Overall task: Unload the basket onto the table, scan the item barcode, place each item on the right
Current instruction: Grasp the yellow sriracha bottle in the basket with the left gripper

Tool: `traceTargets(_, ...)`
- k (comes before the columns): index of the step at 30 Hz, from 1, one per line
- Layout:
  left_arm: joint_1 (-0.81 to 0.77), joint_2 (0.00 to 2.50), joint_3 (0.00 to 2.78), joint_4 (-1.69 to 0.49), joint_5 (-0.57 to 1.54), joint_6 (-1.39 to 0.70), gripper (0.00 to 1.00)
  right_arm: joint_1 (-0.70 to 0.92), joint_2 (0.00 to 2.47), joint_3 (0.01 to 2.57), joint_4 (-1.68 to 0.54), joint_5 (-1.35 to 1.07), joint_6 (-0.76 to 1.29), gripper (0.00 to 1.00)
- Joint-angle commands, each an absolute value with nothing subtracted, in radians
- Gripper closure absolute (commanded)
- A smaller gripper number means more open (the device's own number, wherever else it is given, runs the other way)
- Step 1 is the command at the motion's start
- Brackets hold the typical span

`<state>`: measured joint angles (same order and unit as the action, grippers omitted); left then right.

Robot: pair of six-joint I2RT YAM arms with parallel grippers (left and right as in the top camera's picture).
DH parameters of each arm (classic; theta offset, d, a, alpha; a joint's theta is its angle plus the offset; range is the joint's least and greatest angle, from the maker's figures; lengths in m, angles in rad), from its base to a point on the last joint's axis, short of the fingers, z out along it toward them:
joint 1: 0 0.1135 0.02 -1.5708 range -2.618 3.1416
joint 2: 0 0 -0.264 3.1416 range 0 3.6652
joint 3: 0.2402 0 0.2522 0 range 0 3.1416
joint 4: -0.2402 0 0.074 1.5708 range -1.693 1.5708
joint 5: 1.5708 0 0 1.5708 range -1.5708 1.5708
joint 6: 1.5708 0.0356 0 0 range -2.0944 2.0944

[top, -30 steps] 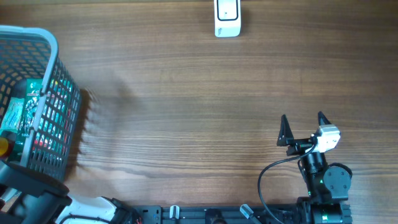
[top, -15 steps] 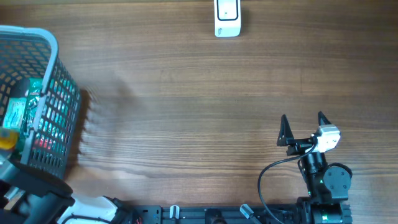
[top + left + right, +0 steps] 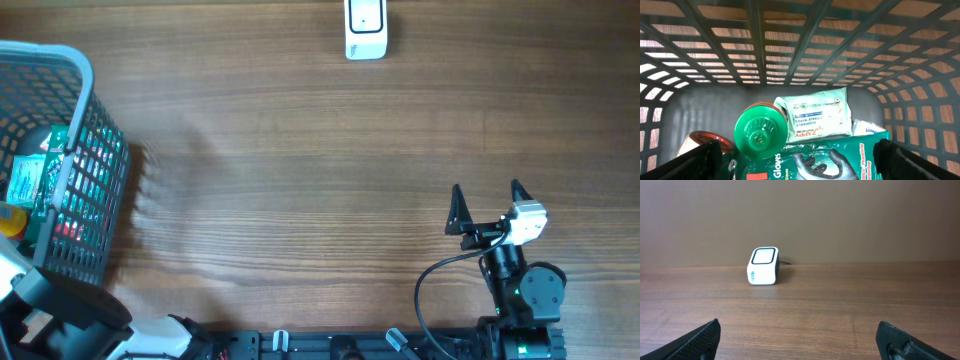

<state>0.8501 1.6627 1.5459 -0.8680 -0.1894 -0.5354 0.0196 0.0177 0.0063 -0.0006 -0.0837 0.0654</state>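
Left gripper (image 3: pixel 800 150) hangs inside the basket (image 3: pixel 790 50) at the desk's (image 3: pixel 300 150) left edge, fingers spread wide, nothing held. Below it in the basket: a wipes pack (image 3: pixel 817 117), a green-lidded jar (image 3: pixel 761 131) just beside it, and a green gloves box (image 3: pixel 840 157) nearest the camera. Right gripper (image 3: pixel 487 190) sits at the near right of the desk, wide open, empty. The white scanner (image 3: pixel 365 28) stands at the far edge, well apart from both.
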Motion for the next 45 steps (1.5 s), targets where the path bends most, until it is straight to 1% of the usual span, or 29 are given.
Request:
traceTargets(1, 0.849, 1.652, 1.537, -0.886, -0.22, -0.527, 0.0, 0.015, 0.018, 0.006, 0.001, -0.07, 0.055, 0.0)
traceTargets(4, 0.851, 1.687, 1.537, -0.906, -0.297, -0.527, 0.0, 0.015, 0.018, 0.006, 0.001, -0.07, 0.056, 0.01)
traceTargets(11, 0.855, 1.758, 1.537, -0.901, -0.297, -0.528, 0.0, 0.015, 0.018, 0.006, 0.001, -0.07, 0.055, 0.0)
traceTargets(17, 0.855, 1.8, 1.537, -0.856, -0.311, -0.526, 0.0, 0.015, 0.018, 0.006, 0.001, -0.07, 0.055, 0.0)
traceTargets(19, 0.855, 1.811, 1.537, -0.84, -0.316, -0.494, 0.0, 0.015, 0.018, 0.006, 0.001, -0.07, 0.055, 0.0)
traceTargets(22, 0.855, 1.84, 1.537, -0.832, -0.315, -0.478, 0.02, 0.015, 0.018, 0.006, 0.001, -0.07, 0.055, 0.0)
traceTargets(23, 0.855, 1.847, 1.537, -0.832, -0.315, -0.478, 0.05, 0.015, 0.018, 0.006, 0.002, -0.07, 0.055, 0.0)
traceTargets(24, 0.855, 1.853, 1.537, -0.832, -0.316, -0.478, 0.13, 0.015, 0.018, 0.006, 0.001, -0.07, 0.055, 0.0)
traceTargets(26, 0.855, 1.854, 1.537, -0.832, -0.315, -0.478, 0.23, 0.015, 0.018, 0.006, 0.001, -0.07, 0.055, 0.0)
traceTargets(27, 0.855, 1.853, 1.537, -0.832, -0.315, -0.478, 0.25, 0.015, 0.018, 0.006, 0.001, -0.07, 0.055, 0.0)
traceTargets(28, 0.855, 1.853, 1.537, -0.834, -0.315, -0.478, 0.3, 0.015, 0.018, 0.006, 0.001, -0.07, 0.055, 0.0)
traceTargets(29, 0.855, 1.853, 1.537, -0.839, -0.315, -0.478, 0.41, 0.015, 0.018, 0.006, 0.001, -0.07, 0.055, 0.0)
traceTargets(31, 0.855, 1.851, 1.537, -0.846, -0.315, -0.478, 0.51, 0.015, 0.018, 0.006, 0.001, -0.07, 0.056, 0.0)
traceTargets(33, 0.855, 1.84, 1.537, -0.855, -0.298, -0.478, 0.52, 0.015, 0.018, 0.006, 0.001, -0.07, 0.055, 0.0)
traceTargets(37, 0.855, 1.771, 1.537, -0.857, -0.25, -0.479, 0.52, 0.015, 0.018, 0.006, 0.001, -0.07, 0.055, 0.0)
traceTargets(40, 0.855, 1.676, 1.538, -0.856, -0.251, -0.478, 0.51, 0.015, 0.018, 0.006, 0.001, -0.07, 0.055, 0.0)
traceTargets(45, 0.855, 1.44, 1.538, -0.848, -0.25, -0.479, 0.49, 0.015, 0.018, 0.006, 0.001, -0.07, 0.055, 0.0)
